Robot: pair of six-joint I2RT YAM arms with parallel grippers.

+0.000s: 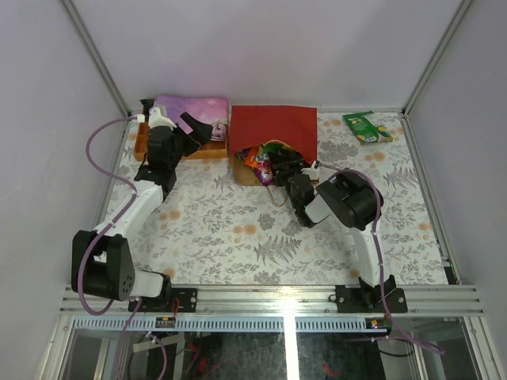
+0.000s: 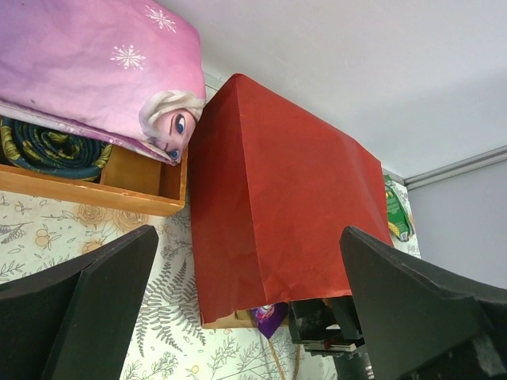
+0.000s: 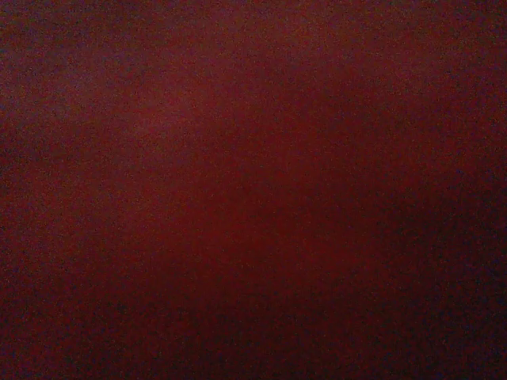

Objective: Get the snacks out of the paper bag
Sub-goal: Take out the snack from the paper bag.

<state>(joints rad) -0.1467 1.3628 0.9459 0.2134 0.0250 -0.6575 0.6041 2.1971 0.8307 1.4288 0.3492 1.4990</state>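
Pale walls (image 1: 261, 47) around a floral-print counter (image 1: 238, 237). Red paper bag (image 1: 273, 124) on its side at far middle, snacks (image 1: 260, 162) crowding its near-facing mouth. Right end effector (image 1: 285, 168) inside that mouth, partly closed and closing, hold impossible to tell. Left end effector (image 2: 247, 253) gaping wide, empty, left of the bag by a wooden box (image 1: 141, 146). One green packet (image 1: 367, 127) far right, well apart.

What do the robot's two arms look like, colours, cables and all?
The left arm and right arm both mix slim white links with bulky black joint housings. Each trails a thin lilac cable. The left end effector has two broad, flat, matte black fingers tapering to wedge tips. No markings are legible.
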